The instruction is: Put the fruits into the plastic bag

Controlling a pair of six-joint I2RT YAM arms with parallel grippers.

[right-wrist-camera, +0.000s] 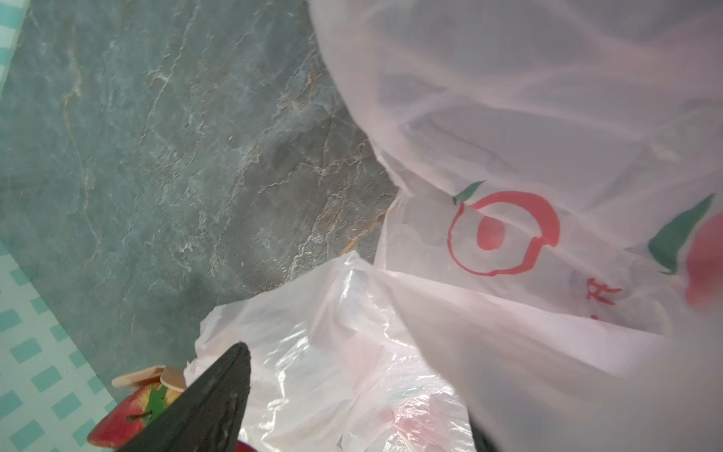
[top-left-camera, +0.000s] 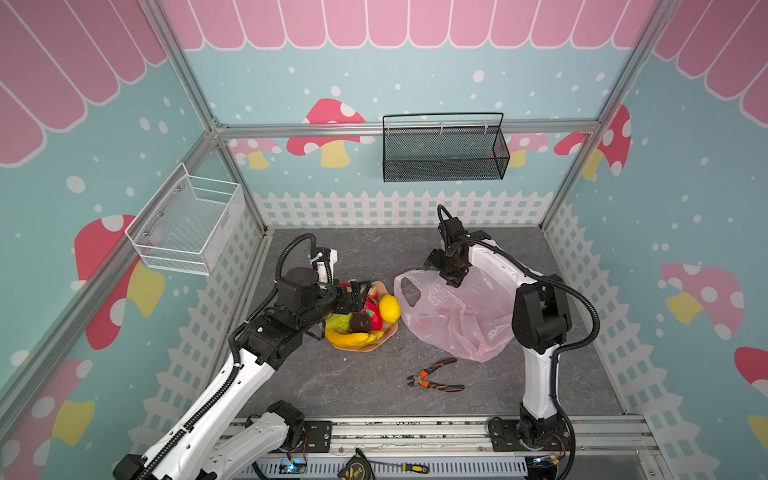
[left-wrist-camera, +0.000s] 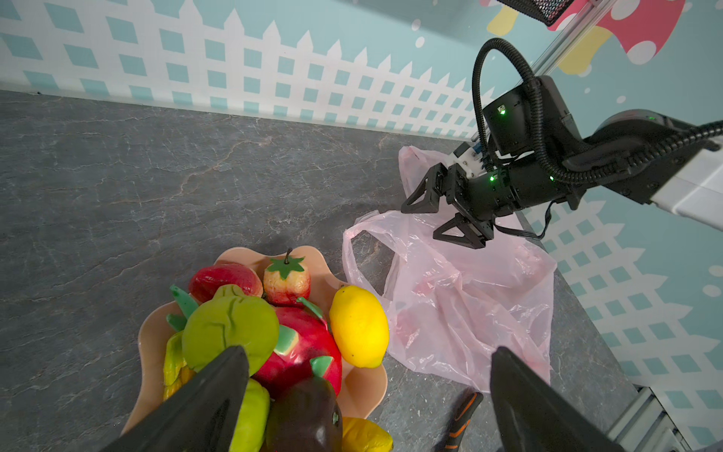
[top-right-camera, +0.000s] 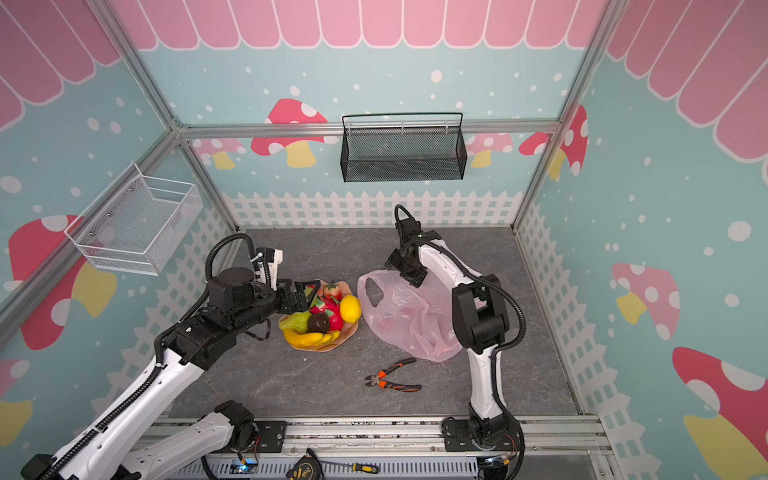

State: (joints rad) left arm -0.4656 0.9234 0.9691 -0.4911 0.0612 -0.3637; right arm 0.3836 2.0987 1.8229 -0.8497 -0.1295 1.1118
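In a top view the left gripper (top-left-camera: pixel 353 297) hangs wide open over the fruits (top-left-camera: pixel 361 320) heaped on the plate (top-left-camera: pixel 390 330), gripping nothing. The bag (top-left-camera: pixel 457 320) lies just beside the plate, and the right gripper (top-left-camera: pixel 446 272) is at the bag's far edge.

In the left wrist view the right gripper's jaws stand well apart. Whether they touch the bag is unclear.

In the right wrist view the bag's film hides one finger.

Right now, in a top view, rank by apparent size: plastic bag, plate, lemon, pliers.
1. plastic bag, by far.
2. plate.
3. pliers and lemon: the pliers are longer, the lemon is thicker, so unranked.
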